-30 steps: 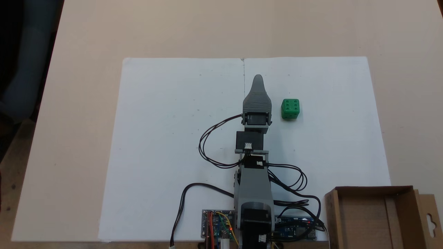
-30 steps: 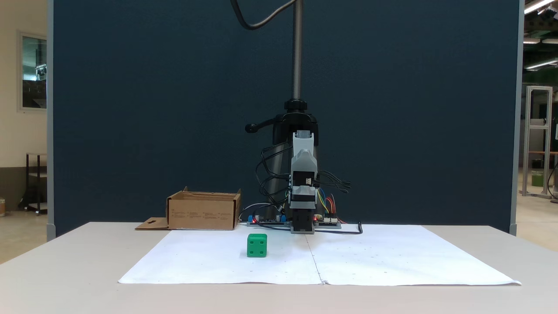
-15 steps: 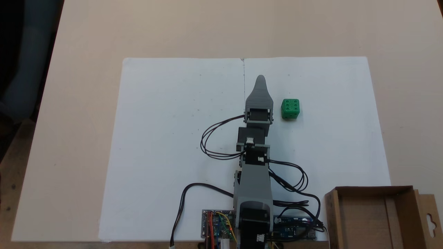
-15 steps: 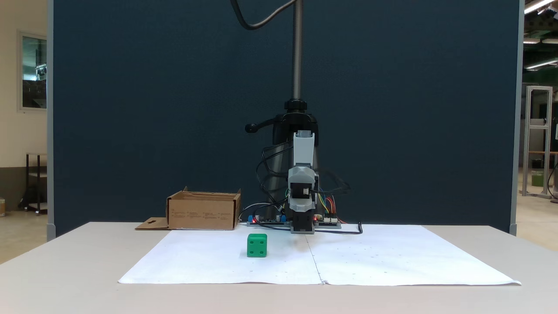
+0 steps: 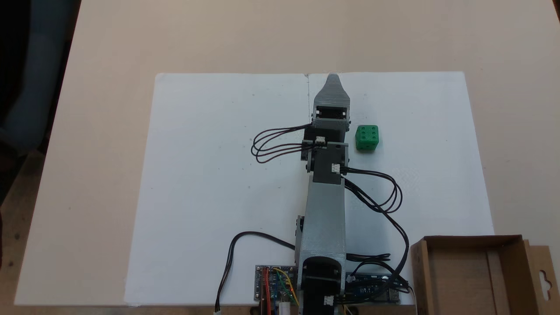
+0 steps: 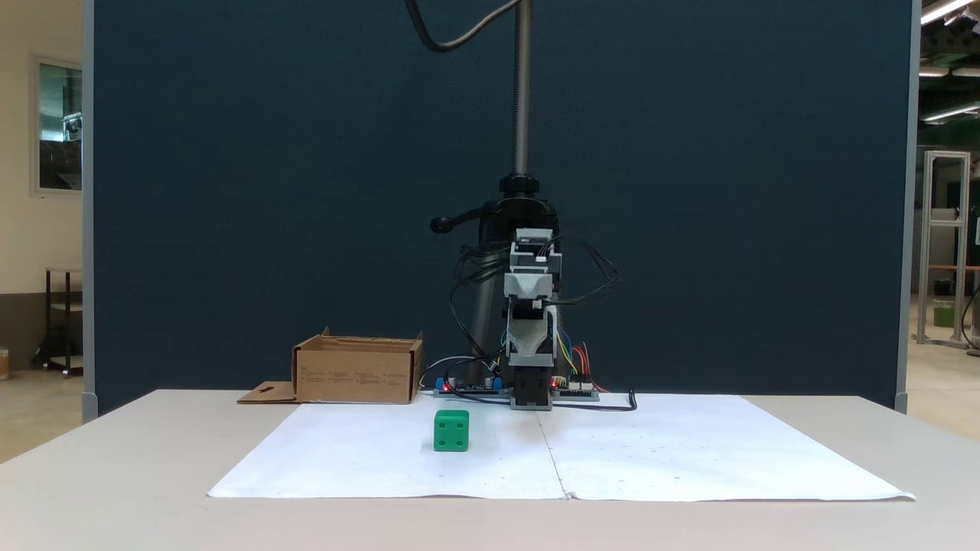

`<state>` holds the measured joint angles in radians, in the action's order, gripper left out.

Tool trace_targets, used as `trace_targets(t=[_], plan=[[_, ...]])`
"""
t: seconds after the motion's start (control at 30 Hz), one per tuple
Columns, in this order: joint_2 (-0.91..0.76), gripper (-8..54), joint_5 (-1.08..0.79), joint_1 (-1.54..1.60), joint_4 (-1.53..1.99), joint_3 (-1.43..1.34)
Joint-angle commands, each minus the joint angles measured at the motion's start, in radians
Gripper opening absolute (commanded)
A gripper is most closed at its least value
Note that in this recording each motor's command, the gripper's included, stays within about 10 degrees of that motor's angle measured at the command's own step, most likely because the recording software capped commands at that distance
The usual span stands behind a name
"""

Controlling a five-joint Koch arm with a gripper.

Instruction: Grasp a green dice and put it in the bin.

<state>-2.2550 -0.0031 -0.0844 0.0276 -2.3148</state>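
The green dice [image 5: 367,138] rests on the white paper, six pips up in a fixed view from above; a fixed view from the front shows the green dice [image 6: 451,430] left of the arm. My gripper [image 5: 332,79] points away from the base, its tapered grey tip above and left of the dice in that view. From the front, the gripper [image 6: 530,291] hangs well above the table. Only one jaw shows, the other lies behind it. The bin [image 5: 474,241], a brown cardboard box, stands by the arm's base; from the front the bin [image 6: 357,371] is at the back left.
White paper [image 5: 210,175] covers the middle of the beige table [image 5: 109,43]. Circuit boards [image 5: 273,288] and black cables [image 5: 376,197] crowd the arm's base. A dark stand pole [image 6: 522,92] rises behind the arm before a blue partition.
The arm has stretched forward; the gripper tip moved farther from the base, past the dice's row. The dice and the bin have not moved.
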Motion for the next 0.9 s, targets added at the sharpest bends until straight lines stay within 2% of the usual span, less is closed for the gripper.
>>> trace_targets(t=[0.0, 0.23, 0.3, 0.37, 0.6, 0.87], plan=[[-0.095, 41.5, 0.029, -0.003, 0.165, 0.098], [0.115, 41.6, 0.044, -0.094, 0.526, 0.373], [0.282, 41.8, 0.038, -0.215, 0.704, 0.509], [0.359, 42.5, 0.031, -0.278, 0.794, 0.594], [0.445, 44.3, -0.077, -0.397, 1.116, 0.738], [0.517, 44.2, -0.313, -0.486, 1.318, 0.746]])
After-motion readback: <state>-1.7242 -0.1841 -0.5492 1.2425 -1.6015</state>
